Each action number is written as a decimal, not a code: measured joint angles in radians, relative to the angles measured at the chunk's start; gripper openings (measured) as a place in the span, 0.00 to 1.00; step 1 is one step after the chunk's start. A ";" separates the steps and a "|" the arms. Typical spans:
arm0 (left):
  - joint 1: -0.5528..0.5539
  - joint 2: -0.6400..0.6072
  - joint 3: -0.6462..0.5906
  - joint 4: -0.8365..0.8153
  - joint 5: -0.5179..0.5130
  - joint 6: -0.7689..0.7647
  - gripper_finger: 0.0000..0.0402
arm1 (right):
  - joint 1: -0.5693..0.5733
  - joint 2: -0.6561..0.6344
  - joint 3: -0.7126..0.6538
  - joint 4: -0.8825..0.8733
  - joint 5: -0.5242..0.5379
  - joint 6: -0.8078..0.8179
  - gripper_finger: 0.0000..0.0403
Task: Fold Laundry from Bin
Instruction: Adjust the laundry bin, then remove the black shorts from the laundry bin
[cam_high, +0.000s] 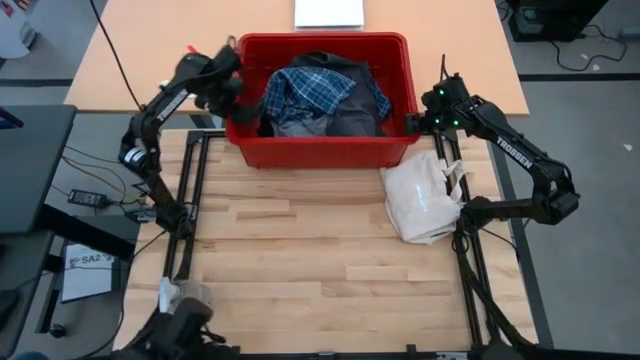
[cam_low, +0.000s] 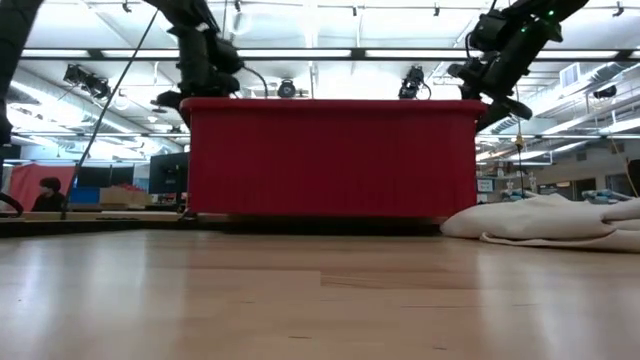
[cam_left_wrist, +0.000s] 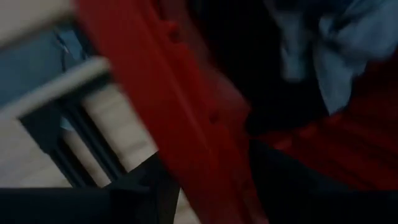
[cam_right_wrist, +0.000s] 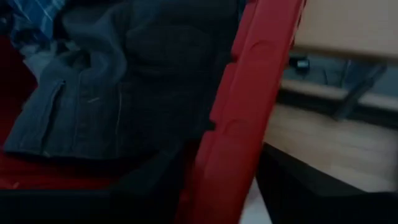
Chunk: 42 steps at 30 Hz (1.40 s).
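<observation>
The red bin (cam_high: 320, 150) stands at the far middle of the table and fills the low view (cam_low: 330, 160). Inside lies the laundry: a blue-and-white plaid shirt (cam_high: 310, 88) on top, with dark grey pieces (cam_high: 350, 115) beside and under it. The plaid and a grey garment also show in the right wrist view (cam_right_wrist: 93, 106). My left gripper (cam_high: 237, 100) is at the bin's left wall. My right gripper (cam_high: 410, 122) is at its right wall. Each is part open around that wall's rim. My left gripper has the rim of the bin's left wall (cam_left_wrist: 205, 162) between its two fingers, one finger inside the bin (cam_left_wrist: 286, 180) and one outside (cam_left_wrist: 140, 196). It comes from above and the left, slanting down. Whether the bin's base is on the table, I cannot tell. My right gripper has the rim of the bin's right wall (cam_right_wrist: 230, 155) between its two fingers, one finger inside the bin (cam_right_wrist: 155, 180) and one outside (cam_right_wrist: 305, 183). It comes from above and the right, slanting down.
A white fabric bag with cords (cam_high: 425, 195) lies on the table just in front of the bin's right corner; it also shows in the low view (cam_low: 550, 220). Bare wood (cam_high: 300, 260) stretches from the bin to the near edge. A second table (cam_high: 150, 60) stands behind.
</observation>
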 joint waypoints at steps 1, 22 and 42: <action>0.008 -0.017 0.000 0.010 -0.003 0.000 0.46 | 0.000 0.000 0.000 0.012 0.003 0.003 0.53; 0.054 -0.157 0.000 0.414 0.184 0.013 0.51 | 0.078 -0.133 -0.002 0.412 0.132 -0.113 0.69; -0.246 -0.020 0.000 0.776 0.352 0.152 0.47 | 0.250 0.235 0.185 0.366 -0.023 -0.186 0.69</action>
